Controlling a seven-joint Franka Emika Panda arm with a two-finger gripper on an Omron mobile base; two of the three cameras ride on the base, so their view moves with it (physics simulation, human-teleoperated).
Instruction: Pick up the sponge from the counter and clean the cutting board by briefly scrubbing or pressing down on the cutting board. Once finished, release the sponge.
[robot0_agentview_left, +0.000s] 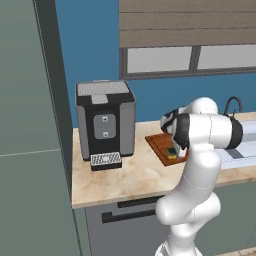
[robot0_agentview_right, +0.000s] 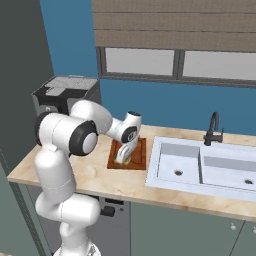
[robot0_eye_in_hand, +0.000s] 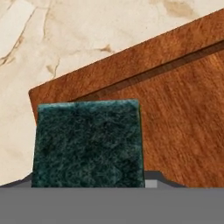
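The sponge (robot0_eye_in_hand: 87, 144) shows its dark green scrub top in the hand view, right at the gripper, over a corner of the reddish-brown cutting board (robot0_eye_in_hand: 175, 109). In the left base view the sponge (robot0_agentview_left: 172, 152), yellow with a green top, rests on the cutting board (robot0_agentview_left: 159, 145) under my hand. My gripper (robot0_agentview_right: 123, 159) points down onto the cutting board (robot0_agentview_right: 140, 155) and is shut on the sponge. The beige marble counter (robot0_eye_in_hand: 65, 39) lies just past the board's corner. My fingertips are hidden by the sponge.
A black and grey coffee machine (robot0_agentview_left: 105, 122) with a drip tray (robot0_agentview_left: 105, 160) stands left of the board. The pale double sink (robot0_agentview_right: 200, 170) and dark tap (robot0_agentview_right: 213, 129) lie to the right. A window (robot0_agentview_right: 175, 62) sits on the blue back wall.
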